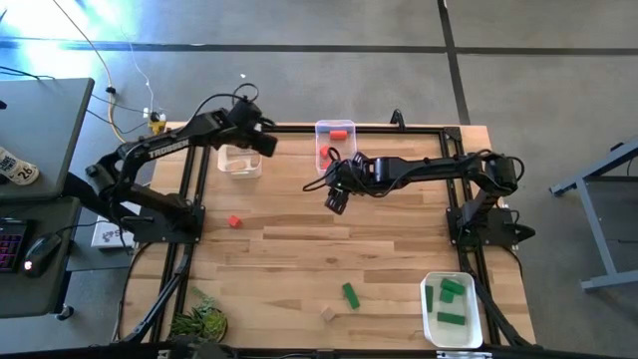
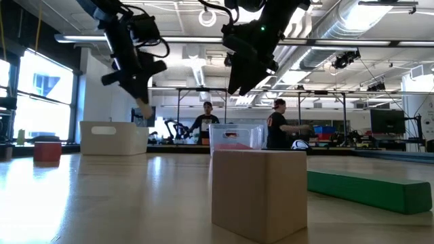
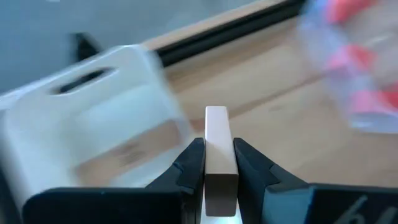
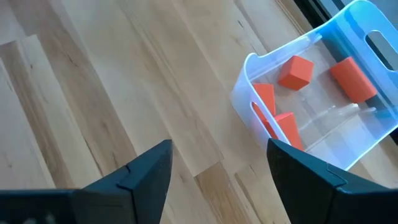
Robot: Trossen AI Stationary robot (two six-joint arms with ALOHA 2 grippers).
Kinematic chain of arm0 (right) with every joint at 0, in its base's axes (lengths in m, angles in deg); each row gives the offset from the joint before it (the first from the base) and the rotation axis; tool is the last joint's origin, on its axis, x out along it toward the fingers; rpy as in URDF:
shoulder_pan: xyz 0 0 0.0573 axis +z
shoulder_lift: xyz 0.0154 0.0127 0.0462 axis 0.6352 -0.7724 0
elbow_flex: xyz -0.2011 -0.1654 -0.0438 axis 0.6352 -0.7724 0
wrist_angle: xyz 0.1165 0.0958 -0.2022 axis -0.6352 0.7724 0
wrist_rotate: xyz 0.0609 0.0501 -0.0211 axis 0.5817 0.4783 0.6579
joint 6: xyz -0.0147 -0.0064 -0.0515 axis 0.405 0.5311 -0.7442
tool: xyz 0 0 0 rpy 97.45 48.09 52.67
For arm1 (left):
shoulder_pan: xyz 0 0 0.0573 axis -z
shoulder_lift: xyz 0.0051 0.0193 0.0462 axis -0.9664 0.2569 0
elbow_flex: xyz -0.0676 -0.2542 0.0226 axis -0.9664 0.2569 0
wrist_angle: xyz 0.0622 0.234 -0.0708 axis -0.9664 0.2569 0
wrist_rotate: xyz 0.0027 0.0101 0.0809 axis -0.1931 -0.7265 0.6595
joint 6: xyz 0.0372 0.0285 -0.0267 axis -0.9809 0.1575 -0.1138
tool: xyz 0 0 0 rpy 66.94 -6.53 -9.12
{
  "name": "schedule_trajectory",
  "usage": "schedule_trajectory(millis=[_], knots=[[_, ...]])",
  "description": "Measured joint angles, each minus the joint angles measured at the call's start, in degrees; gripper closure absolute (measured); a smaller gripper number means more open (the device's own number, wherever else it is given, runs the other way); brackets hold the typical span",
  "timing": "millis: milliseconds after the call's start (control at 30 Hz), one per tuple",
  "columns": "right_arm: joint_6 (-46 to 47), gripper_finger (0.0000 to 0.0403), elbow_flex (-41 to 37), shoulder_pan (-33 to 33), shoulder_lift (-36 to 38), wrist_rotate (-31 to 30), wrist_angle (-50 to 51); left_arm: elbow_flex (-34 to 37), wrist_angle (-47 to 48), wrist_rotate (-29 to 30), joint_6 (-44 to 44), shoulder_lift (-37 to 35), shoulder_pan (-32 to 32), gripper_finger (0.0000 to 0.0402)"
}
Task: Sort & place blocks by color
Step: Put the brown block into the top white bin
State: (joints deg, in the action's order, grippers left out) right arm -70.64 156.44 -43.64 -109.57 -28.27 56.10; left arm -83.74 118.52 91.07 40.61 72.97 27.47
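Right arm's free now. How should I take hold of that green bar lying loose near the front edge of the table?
Come straight down on the green bar with the open right gripper and pinch its two long sides at mid-length. It lies flat and slightly angled, so turn the wrist to match. The wooden cube sits close by but apart; keep the fingers off that side.

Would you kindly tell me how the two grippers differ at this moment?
The left gripper is shut on a pale wood block above the white bin; the right gripper is open and empty beside the clear bin of red blocks. Both hang above the table.
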Motion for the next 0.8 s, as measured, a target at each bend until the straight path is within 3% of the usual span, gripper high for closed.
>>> schedule_trajectory(millis=[167, 400, 667, 800], knots=[[1.48, 0.0155, 0.0, 0.04, 0.0, 0.33, -0.74, 0.01, 5.04, 5.11, -3.24, 0.29, -2.44, 0.0358], [7.48, 0.0155, -0.02, 0.07, 0.0, 1.95, -1.35, 0.01, 7.87, 5.34, -4.76, 3.14, -4.22, 0.0358], [22.88, 0.0155, -0.04, 0.58, -0.02, 16.77, -0.21, 0.01, 8.52, 4.48, -6.35, 3.68, -4.63, 0.0348], [29.53, 0.0155, -0.04, 2.52, -0.02, 20.14, 0.81, 0.01, 8.54, 4.33, -9.69, 3.68, -4.6, 0.0322]])
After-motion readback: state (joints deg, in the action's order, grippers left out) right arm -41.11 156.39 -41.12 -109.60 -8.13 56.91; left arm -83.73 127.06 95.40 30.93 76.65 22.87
